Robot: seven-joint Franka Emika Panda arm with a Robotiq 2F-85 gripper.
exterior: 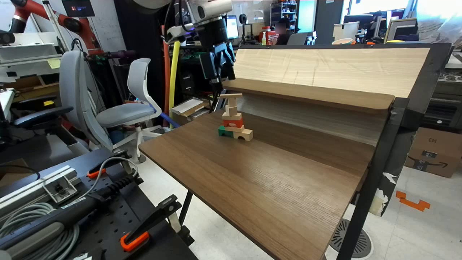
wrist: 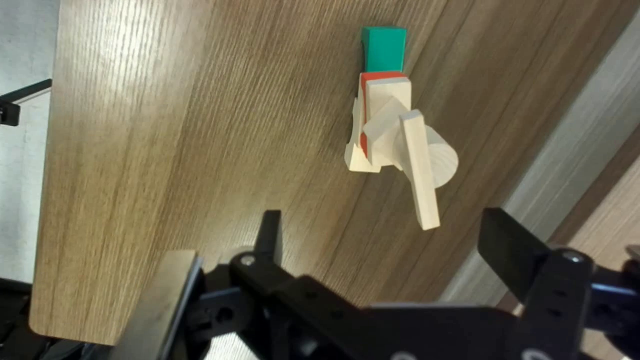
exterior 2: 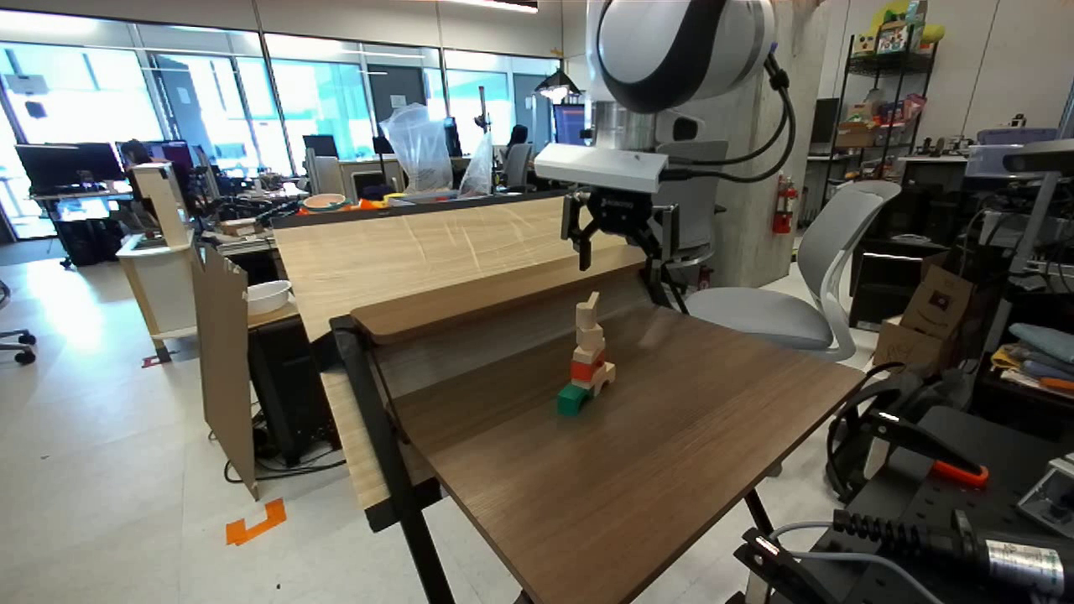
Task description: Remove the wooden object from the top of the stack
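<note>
One hand (wrist: pixel 384 220) hangs with its two fingers (wrist: pixel 270 235) spread. Lower than the hand, one slim wooden plank (wrist: pixel 420 172) tops one block stack (wrist: pixel 387 120), crossing one cylinder (wrist: pixel 444 159); farther down, one green arch (wrist: pixel 384 50) and one natural-wood arch (wrist: pixel 361 162) stand on one desk (wrist: pixel 250 100).

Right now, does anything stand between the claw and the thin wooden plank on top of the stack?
Nothing visible does. In the wrist view, no object shows between the open claw and the wooden plank; the rest of the stack sits lower, beneath the plank.
</note>
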